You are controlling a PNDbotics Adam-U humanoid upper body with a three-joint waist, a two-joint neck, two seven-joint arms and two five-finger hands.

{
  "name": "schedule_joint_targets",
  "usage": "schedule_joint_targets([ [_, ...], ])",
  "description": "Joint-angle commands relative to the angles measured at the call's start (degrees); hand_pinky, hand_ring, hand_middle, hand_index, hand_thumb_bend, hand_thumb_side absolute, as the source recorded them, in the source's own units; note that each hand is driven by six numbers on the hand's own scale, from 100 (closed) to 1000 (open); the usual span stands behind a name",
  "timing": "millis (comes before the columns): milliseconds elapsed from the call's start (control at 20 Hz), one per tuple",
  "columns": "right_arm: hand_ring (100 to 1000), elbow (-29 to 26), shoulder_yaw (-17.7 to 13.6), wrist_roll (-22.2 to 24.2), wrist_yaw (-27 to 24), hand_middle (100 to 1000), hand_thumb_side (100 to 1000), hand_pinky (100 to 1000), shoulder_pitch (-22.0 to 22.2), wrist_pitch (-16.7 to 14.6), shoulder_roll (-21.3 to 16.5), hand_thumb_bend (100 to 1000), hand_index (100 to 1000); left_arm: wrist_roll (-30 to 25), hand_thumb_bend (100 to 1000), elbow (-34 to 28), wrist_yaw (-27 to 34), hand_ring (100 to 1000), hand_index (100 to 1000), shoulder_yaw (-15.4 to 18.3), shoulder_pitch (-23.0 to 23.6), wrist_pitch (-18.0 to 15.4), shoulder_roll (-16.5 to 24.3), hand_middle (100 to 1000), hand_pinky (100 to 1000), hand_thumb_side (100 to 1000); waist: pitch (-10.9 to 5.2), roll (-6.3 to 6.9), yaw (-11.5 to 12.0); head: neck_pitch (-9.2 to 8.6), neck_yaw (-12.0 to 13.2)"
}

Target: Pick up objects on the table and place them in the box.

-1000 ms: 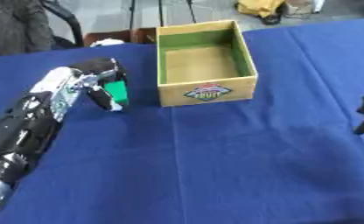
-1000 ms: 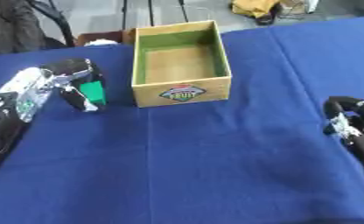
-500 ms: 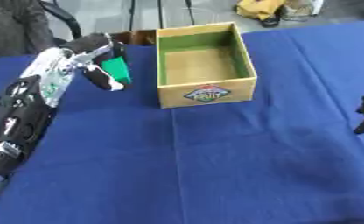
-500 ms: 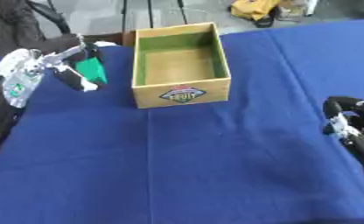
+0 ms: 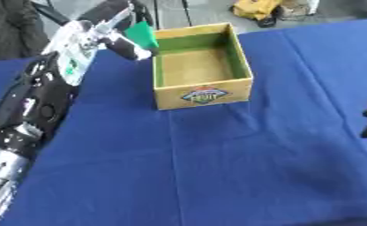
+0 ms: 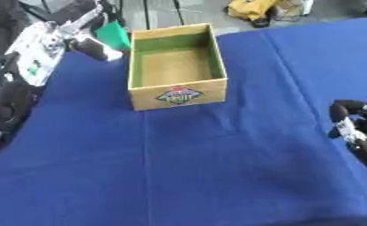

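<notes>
I am watching the left hand hanging in the air at the far left corner of the box, up off the blue tablecloth. Its fingers are curling round a small green object, pinching it between thumb and fingers; the object is sitting just beside the box's far left rim, slightly outside the opening, and I cannot tell whether it is touching the wall. The left arm is running down the left side of the view toward the lower corner.

The box is standing upright near the far middle of the table, open at the top, green along its inner walls, tan on its floor, with a coloured label on the near face. I am seeing nothing inside it.

The right hand is resting at the right edge of the table, well apart from the box, its fingers curling inward and holding nothing.
</notes>
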Motion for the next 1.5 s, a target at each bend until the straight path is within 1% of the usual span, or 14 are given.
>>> schedule_joint_targets([
  [50, 431, -0.6, 0.1, 0.5, -0.2, 575, 607, 481, -1.0, -0.1, -1.3, 377, 749, 2.3, 100, 1.3, -2.6, 342, 396, 0.2, -1.9, -0.4, -1.3, 287, 366, 100, -0.57, -0.11, -0.6, -0.66, 0.8],
  [400, 430, -0.6, 0.1, 0.6, -0.2, 574, 605, 481, -1.3, -0.1, -1.2, 377, 749, 2.3, 110, 4.5, -8.0, 406, 482, -0.2, -1.4, -2.3, -3.7, 357, 436, 100, 0.07, 0.21, -2.0, -0.81, 1.0],
  [500, 430, -0.6, 0.1, 0.7, -0.2, 574, 605, 481, -1.3, -0.1, -1.2, 376, 749, 1.9, 289, 5.0, -9.0, 463, 558, -0.3, -1.3, -2.9, -3.8, 425, 494, 105, 0.08, 0.28, -1.9, -0.73, 0.9],
  [550, 430, -0.6, 0.1, 0.7, -0.2, 574, 605, 481, -1.3, -0.1, -1.1, 375, 749, 1.7, 373, 5.1, -9.4, 479, 586, -0.3, -1.2, -3.4, -3.8, 447, 514, 163, 0.07, 0.3, -1.9, -0.71, 0.8],
  [600, 430, -0.6, 0.1, 0.7, -0.2, 574, 605, 481, -1.2, -0.1, -1.1, 375, 749, 1.4, 397, 5.2, -9.6, 487, 599, -0.3, -1.1, -3.9, -3.8, 456, 524, 179, 0.06, 0.31, -1.8, -0.69, 0.8],
  [650, 431, -0.6, 0.1, 0.7, -0.2, 574, 605, 481, -1.2, -0.1, -1.1, 375, 750, 1.1, 558, 5.2, -9.8, 509, 641, -0.3, -1.0, -4.3, -3.8, 485, 551, 322, 0.04, 0.31, -1.7, -0.68, 0.7],
  [700, 431, -0.6, 0.1, 0.7, -0.1, 574, 605, 481, -1.2, -0.1, -1.1, 374, 750, 0.8, 614, 5.3, -9.9, 514, 652, -0.3, -1.0, -4.9, -3.8, 492, 558, 374, 0.02, 0.31, -1.6, -0.67, 0.7],
  [750, 431, -0.6, 0.0, 0.7, -0.2, 574, 605, 481, -1.2, -0.1, -1.1, 374, 750, 0.4, 731, 5.3, -9.8, 532, 674, -0.3, -0.9, -5.5, -3.8, 515, 575, 503, -0.01, 0.3, -1.6, -0.68, 0.7],
  [850, 431, -0.6, 0.0, 0.7, -0.2, 574, 605, 481, -1.2, -0.1, -1.0, 373, 749, -0.5, 878, 5.4, -9.3, 573, 715, -0.2, -0.8, -6.6, -3.8, 568, 606, 671, -0.07, 0.26, -1.6, -0.7, 0.7],
  [950, 431, -0.6, 0.0, 0.7, -0.2, 574, 606, 481, -1.1, -0.1, -1.0, 373, 749, -1.5, 926, 5.4, -8.6, 621, 750, 0.0, -0.7, -7.3, -3.6, 628, 639, 750, -0.14, 0.22, -1.5, -0.71, 0.6],
  [1100, 431, -0.5, -0.1, 0.7, -0.2, 574, 606, 482, -1.1, -0.1, -1.0, 372, 749, -2.3, 937, 5.1, -7.5, 625, 754, 0.3, -0.5, -7.5, -3.4, 636, 642, 772, -0.24, 0.15, -1.4, -0.69, 0.5],
  [1250, 431, -0.5, -0.2, 0.6, -0.3, 574, 607, 482, -1.0, -0.1, -0.9, 371, 749, -1.2, 883, 3.6, -5.8, 592, 732, 0.6, -0.1, -7.2, -3.0, 591, 625, 781, -0.4, -0.02, -1.0, -0.66, 0.4],
  [1350, 431, -0.5, -0.4, 0.5, -0.3, 574, 607, 482, -0.8, -0.1, -0.9, 370, 749, 0.2, 777, 1.5, -4.2, 569, 701, 1.4, 0.5, -6.9, -2.6, 560, 608, 746, -0.56, -0.25, -0.4, -0.58, 0.1],
  [1500, 432, -0.5, -0.8, 0.1, -0.4, 573, 607, 482, -0.5, -0.1, -0.7, 368, 748, 3.1, 689, -3.0, -1.3, 557, 695, 3.7, 2.4, -6.9, -1.3, 545, 601, 724, -0.81, -0.68, 0.9, -0.39, -0.8],
])
